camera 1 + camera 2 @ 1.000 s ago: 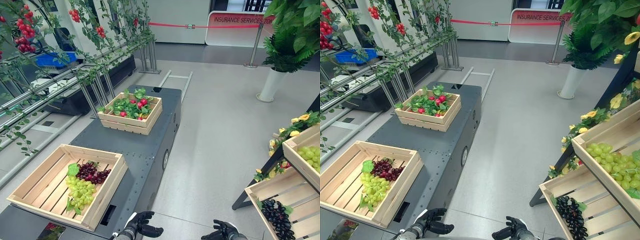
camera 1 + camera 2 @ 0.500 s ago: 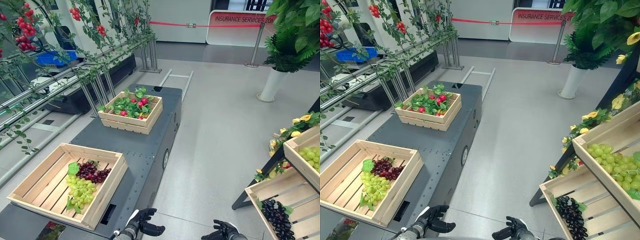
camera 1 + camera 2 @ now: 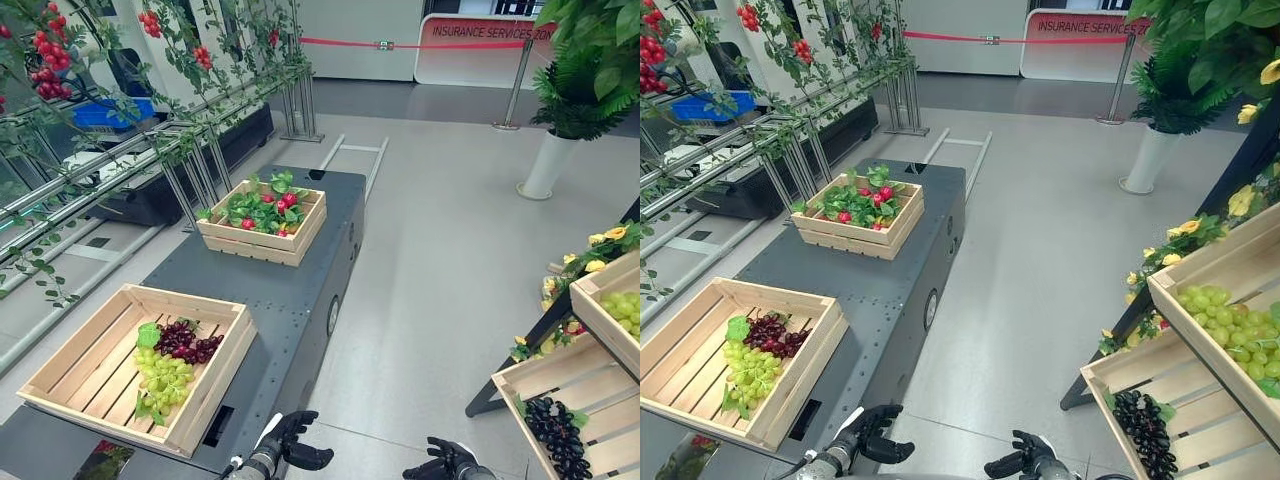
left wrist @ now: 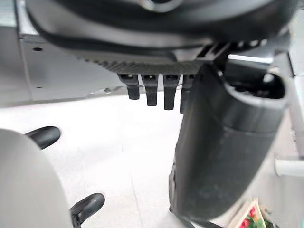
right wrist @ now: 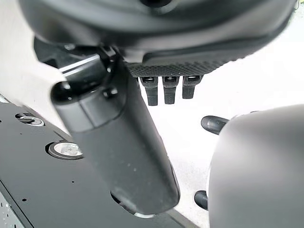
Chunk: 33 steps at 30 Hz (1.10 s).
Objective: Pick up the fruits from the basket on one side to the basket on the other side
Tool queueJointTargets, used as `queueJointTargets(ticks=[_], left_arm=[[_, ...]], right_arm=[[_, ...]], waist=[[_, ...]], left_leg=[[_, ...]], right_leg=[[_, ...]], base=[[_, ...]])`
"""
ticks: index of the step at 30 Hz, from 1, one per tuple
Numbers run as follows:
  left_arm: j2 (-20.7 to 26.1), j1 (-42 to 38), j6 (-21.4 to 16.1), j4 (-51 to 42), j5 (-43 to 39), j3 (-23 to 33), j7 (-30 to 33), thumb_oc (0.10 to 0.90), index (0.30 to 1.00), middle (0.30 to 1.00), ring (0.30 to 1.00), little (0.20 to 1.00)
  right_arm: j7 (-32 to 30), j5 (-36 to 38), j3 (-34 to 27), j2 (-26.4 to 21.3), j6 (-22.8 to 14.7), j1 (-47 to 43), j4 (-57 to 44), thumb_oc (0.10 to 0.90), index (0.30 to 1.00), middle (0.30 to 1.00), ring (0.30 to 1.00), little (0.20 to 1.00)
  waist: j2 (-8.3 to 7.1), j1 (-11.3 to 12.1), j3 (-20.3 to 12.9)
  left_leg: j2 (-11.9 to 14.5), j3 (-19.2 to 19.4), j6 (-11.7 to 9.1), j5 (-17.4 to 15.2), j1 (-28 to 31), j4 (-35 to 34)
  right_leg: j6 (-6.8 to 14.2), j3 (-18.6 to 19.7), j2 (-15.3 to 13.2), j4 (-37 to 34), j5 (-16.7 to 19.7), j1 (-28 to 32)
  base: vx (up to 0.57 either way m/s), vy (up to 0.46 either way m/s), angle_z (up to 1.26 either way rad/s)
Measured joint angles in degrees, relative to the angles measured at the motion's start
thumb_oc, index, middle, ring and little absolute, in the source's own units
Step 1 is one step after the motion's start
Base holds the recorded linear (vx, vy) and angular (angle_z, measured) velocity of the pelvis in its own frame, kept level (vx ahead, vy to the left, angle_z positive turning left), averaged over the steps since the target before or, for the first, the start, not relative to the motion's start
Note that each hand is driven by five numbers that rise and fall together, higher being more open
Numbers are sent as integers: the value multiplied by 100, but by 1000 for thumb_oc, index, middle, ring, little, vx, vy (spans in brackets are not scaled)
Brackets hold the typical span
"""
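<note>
L hand (image 3: 285,447) edged up/fwd vs 1 s ago, fingers relaxed, empty. R hand (image 3: 445,464) unmoved, loose, empty (both low). Grapes (image 3: 165,370) unmoved in crate (image 3: 215,385).

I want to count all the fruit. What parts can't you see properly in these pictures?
- Black grapes in the lower crate: cut off by the right eye view's bottom edge.
- Green grapes in the upper crate: cut off by the left eye view's right edge.
- Red fruit in the far crate: partly under leaves, too small to count.
</note>
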Motion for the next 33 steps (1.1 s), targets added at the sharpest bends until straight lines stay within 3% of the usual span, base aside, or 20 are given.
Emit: queueJointTargets(ticks=[6, 11, 15, 17, 18, 19, 21, 22, 23, 24, 25, 26, 28, 30, 31, 33], left_arm=[[125, 32, -289, -885, 142, -221, 38, 800, 900, 900, 900, 900], [113, 23, -309, -926, 138, -186, 31, 800, 900, 900, 900, 900], [73, -125, -309, -599, 210, -155, 36, 800, 900, 900, 900, 900], [67, -312, -307, -461, 289, -163, 20, 800, 900, 900, 900, 900], [63, -348, -307, -418, 313, -176, -15, 800, 900, 900, 900, 900], [74, -311, -306, -420, 306, -178, -37, 800, 900, 900, 900, 900], [71, -324, -307, -419, 312, -165, -37, 800, 900, 900, 900, 900], [61, -331, -308, -419, 316, -156, -31, 800, 900, 900, 900, 900], [29, -316, -306, -402, 323, -162, -2, 800, 900, 900, 900, 900], [24, -303, -306, -402, 330, -182, 2, 800, 900, 900, 900, 900], [5, -303, -306, -403, 367, -212, -3, 800, 900, 900, 900, 900], [11, -378, -289, -377, 384, -237, -2, 800, 900, 900, 900, 900], [68, -445, -287, -402, 382, -235, 3, 800, 900, 900, 900, 900], [137, -428, -250, -400, 366, -237, -11, 800, 900, 900, 900, 900], [170, -430, -245, -411, 356, -238, -17, 800, 900, 900, 900, 900], [218, -442, -244, -478, 354, -266, -60, 800, 900, 900, 900, 900]], right_arm=[[2, 4, 19, -4, -50, -36, -62, 800, 900, 900, 900, 900], [21, 1, 103, -4, -60, -40, -77, 800, 900, 900, 900, 900], [116, 2, 195, -27, -67, -165, -127, 800, 900, 900, 900, 900], [130, 5, 185, -46, -67, -249, -128, 800, 900, 900, 900, 900], [129, 5, 191, -47, -68, -257, -127, 800, 900, 900, 900, 900], [129, 7, 204, -76, -75, -254, -121, 800, 900, 900, 900, 900], [128, 43, 177, -102, -147, -268, -84, 800, 900, 900, 900, 900], [121, 55, 168, -82, -168, -302, -64, 800, 900, 900, 900, 900], [105, 54, 160, -77, -174, -353, 11, 800, 900, 900, 900, 900], [101, 56, 159, -91, -173, -354, 15, 800, 900, 900, 900, 900], [99, 59, 78, -145, -174, -364, 15, 800, 900, 900, 900, 900], [51, 76, -75, -98, -174, -371, 50, 800, 900, 900, 900, 900], [-4, 120, -97, -46, -174, -359, 91, 800, 900, 900, 900, 900], [-15, 169, -87, 14, -177, -351, 142, 800, 900, 900, 900, 900], [-16, 245, -92, 13, -209, -381, 137, 800, 900, 900, 900, 900], [-64, 253, -137, -8, -270, -405, 63, 800, 900, 900, 900, 900]], waist=[[29, 25, 148], [60, 67, 163], [92, 115, 480], [42, 100, 711], [-97, 43, 789], [-149, 81, 802], [-161, -53, 799], [-155, -148, 795], [-139, -160, 786], [-93, -161, 761], [57, -194, 705], [78, -223, 697], [-140, -158, 716], [-193, -112, 707], [-163, -65, 716], [-136, -92, 726]], left_leg=[[12, -25, 0, 0, -14, 0], [64, -35, -16, -13, -26, 64], [16, -139, -234, -265, -719, 1377], [-89, 205, -631, 85, -1162, 1825], [-113, 822, -728, 221, -1205, 1816], [-101, 1478, -491, 33, -1167, 1930], [-80, 2212, -257, -130, -926, 1731], [-134, 2356, -209, -165, -706, 1485], [-322, 2025, -85, -250, -329, 1049], [-326, 1959, -22, -293, -155, 850], [-295, 1872, 151, -463, 168, 533], [-312, 1755, 338, -499, 417, -1], [-351, 1741, 389, -439, 376, -2], [-358, 1723, 497, -443, 392, -2], [-344, 1648, 525, -465, 419, -1], [-366, 1438, 550, -472, 442, 2]], right_leg=[[-15, -23, 12, 0, -11, -3], [-62, -68, 68, 1, -45, 9], [-139, -253, 112, 73, -92, 49], [-204, -436, -56, 84, -103, 125], [-225, -723, -249, 10, -103, 146], [-225, -879, -407, 4, -106, 146], [-176, -1145, -538, -2, -109, 159], [-131, -1187, -547, 6, -106, 126], [-116, -1159, -534, 102, -103, 20], [-110, -1159, -470, 108, -100, 3], [-95, -1182, -278, 138, -78, -71], [-68, -1246, -251, 333, -112, -156], [16, -1267, -377, 674, -199, -298], [3, -1277, -574, 1574, -551, -618], [83, -1246, -708, 2475, -781, -862], [161, -1120, -883, 3356, -797, -1169]], base=[[5, -75, 2], [3, -88, 4], [-14, -13, 43], [78, 118, 98], [72, 179, 98], [79, 190, 88], [155, 241, 72], [207, 240, 61], [209, 182, 25], [192, 147, 3], [186, 145, 13], [173, 162, 36], [124, 148, 30], [82, 139, 14], [90, 119, 33], [91, 14, 58]])
